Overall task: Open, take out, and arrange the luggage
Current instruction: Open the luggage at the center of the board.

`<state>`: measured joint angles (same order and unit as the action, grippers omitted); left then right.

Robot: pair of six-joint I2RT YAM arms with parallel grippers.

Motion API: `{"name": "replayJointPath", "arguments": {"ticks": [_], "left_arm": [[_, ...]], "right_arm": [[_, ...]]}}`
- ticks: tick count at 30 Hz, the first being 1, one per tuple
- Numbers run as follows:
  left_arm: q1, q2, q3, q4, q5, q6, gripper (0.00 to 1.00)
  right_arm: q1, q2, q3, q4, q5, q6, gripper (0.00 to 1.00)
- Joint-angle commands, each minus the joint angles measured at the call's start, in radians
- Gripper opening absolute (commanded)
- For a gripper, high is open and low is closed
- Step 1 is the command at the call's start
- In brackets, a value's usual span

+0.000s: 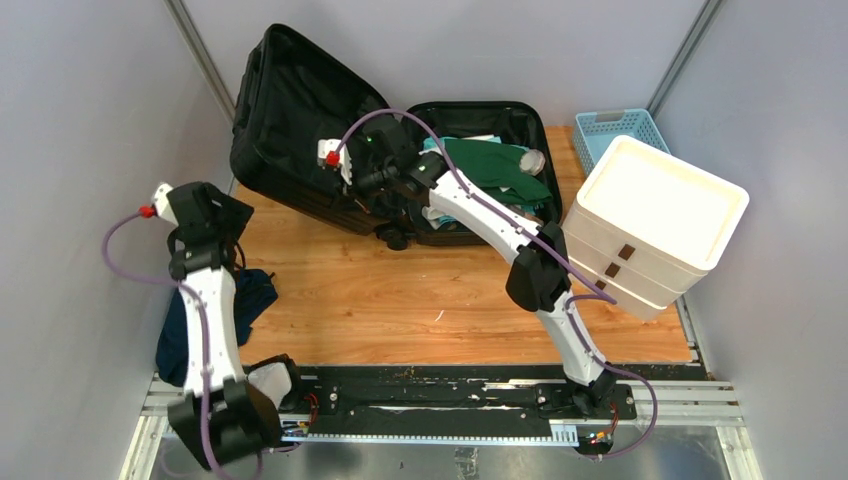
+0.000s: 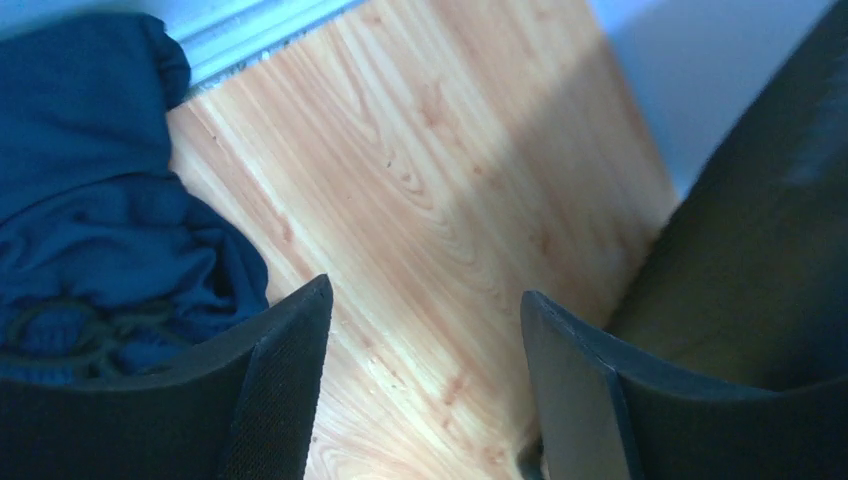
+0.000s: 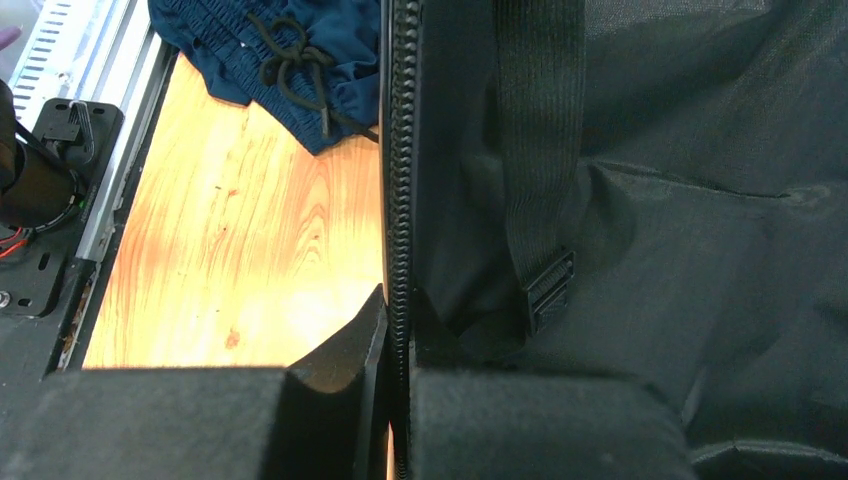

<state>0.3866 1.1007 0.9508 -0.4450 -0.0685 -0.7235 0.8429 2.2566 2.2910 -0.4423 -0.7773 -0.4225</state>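
The right claw (image 3: 400,295) is closed on the luggage (image 1: 300,110), its 2 fingers (image 3: 345,350) pinching the zippered rim of the raised lid from either side. Just inside that rim, a black strap (image 3: 535,120) runs down the black fabric lining and ends in a plastic buckle (image 3: 548,290). Outside the rim lies the wooden table (image 3: 240,250), and further along it a dark blue garment (image 3: 290,50) with a dark drawstring (image 3: 295,60) sits by the table's near-left corner.

The left claw (image 2: 425,295) is open, with bare table showing between its 2 fingers (image 2: 285,380) and nothing held. The dark blue garment lies just to one side of it and the luggage's dark shell is near the other side. It hangs over the left edge of the table, well apart from the right claw.

The luggage stands at the back of the table, left of centre, and is open. Its lid is tilted up towards the left wall, and its other half lies flat beside it. A green garment (image 1: 495,165) lies in the flat half. To the right of the luggage, a white drawer unit (image 1: 655,215) of 3 stacked tiers stands at the table's right edge. A light-blue basket (image 1: 615,130) is behind the drawer unit, near the back corner.
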Motion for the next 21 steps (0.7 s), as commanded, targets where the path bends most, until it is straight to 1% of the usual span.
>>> {"name": "replayJointPath", "arguments": {"ticks": [1,4,6,8,12,15,18,21], "left_arm": [[0.002,-0.255,-0.029,-0.141,-0.146,-0.120,0.71],[0.002,-0.379,0.017,-0.203,-0.199,-0.122,0.72],[0.002,-0.435,0.069,-0.238,-0.243,-0.106,0.72],[0.003,-0.469,0.115,-0.253,-0.255,-0.075,0.72],[0.002,-0.483,0.165,-0.272,-0.204,-0.029,0.72],[0.002,-0.494,0.173,-0.271,-0.159,0.015,0.72],[-0.003,-0.509,0.204,-0.270,-0.110,0.069,0.72],[-0.016,-0.511,0.238,-0.270,-0.087,0.096,0.72]], "right_arm": [[0.023,0.089,0.078,0.011,0.035,0.010,0.00],[0.046,0.141,0.124,0.019,0.066,0.015,0.00],[0.068,0.173,0.145,0.029,0.092,0.013,0.00],[0.088,0.207,0.169,0.040,0.127,0.011,0.00],[0.124,0.262,0.205,0.041,0.184,-0.003,0.00],[0.132,0.279,0.204,0.025,0.182,-0.003,0.00],[0.142,0.255,0.180,-0.029,0.125,-0.012,0.00],[0.164,0.203,0.111,-0.059,0.129,-0.062,0.00]]}}
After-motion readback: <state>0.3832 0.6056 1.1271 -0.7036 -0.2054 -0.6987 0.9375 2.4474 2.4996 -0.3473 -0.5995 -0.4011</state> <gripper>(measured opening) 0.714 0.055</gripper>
